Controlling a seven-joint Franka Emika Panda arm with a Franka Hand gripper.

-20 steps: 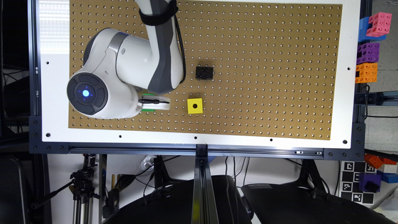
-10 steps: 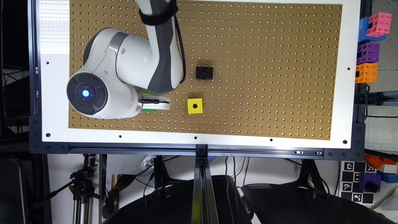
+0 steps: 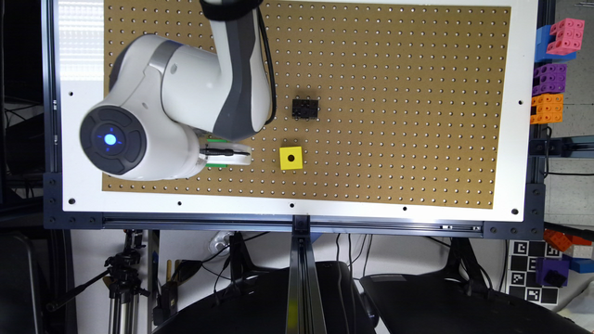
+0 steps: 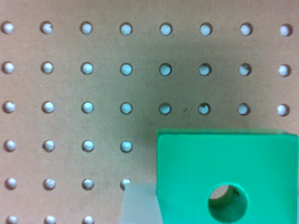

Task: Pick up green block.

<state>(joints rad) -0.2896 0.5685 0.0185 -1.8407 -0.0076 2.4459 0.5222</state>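
The green block (image 4: 224,163) with a round hole in its top face sits close under the wrist camera. One pale finger (image 4: 140,204) presses against its side; the opposite side runs past the picture's edge. In the exterior view the white gripper (image 3: 226,153) is low over the brown pegboard (image 3: 394,139) at the exterior view's left. Thin strips of the green block (image 3: 216,140) show on either side of it, and the arm hides the rest. The gripper looks shut on the block.
A yellow cube (image 3: 291,158) with a hole lies just to the exterior view's right of the gripper. A small black studded block (image 3: 305,108) lies farther up the board. Stacked pink, purple and orange blocks (image 3: 550,79) stand past the board's right edge.
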